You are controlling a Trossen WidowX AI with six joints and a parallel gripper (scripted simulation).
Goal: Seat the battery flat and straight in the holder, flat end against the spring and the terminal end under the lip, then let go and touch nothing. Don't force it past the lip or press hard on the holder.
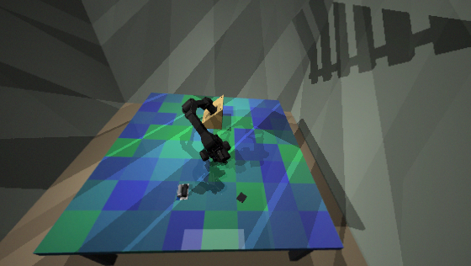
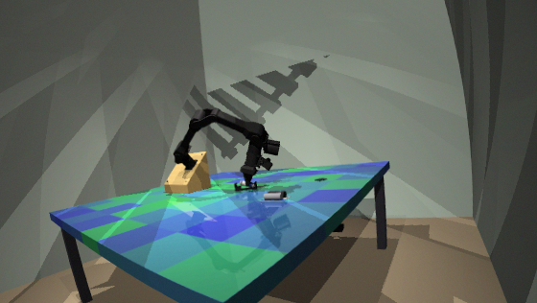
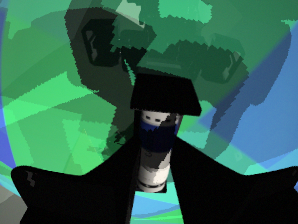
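While the pincer [image 3: 156,183] sits low over the table [image 2: 307,218], its fingers are nearly closed on the battery [image 3: 154,159] at frame center of the wrist view, its far end at the black holder [image 3: 165,94].

The top view looks down steeply from high and far onto the checkered counter [image 1: 126,219]; the exterior view stands lower, off one corner, equally distant, sharing the arm [image 2: 225,122]; the wrist view peers closely past the tool [image 3: 157,163]
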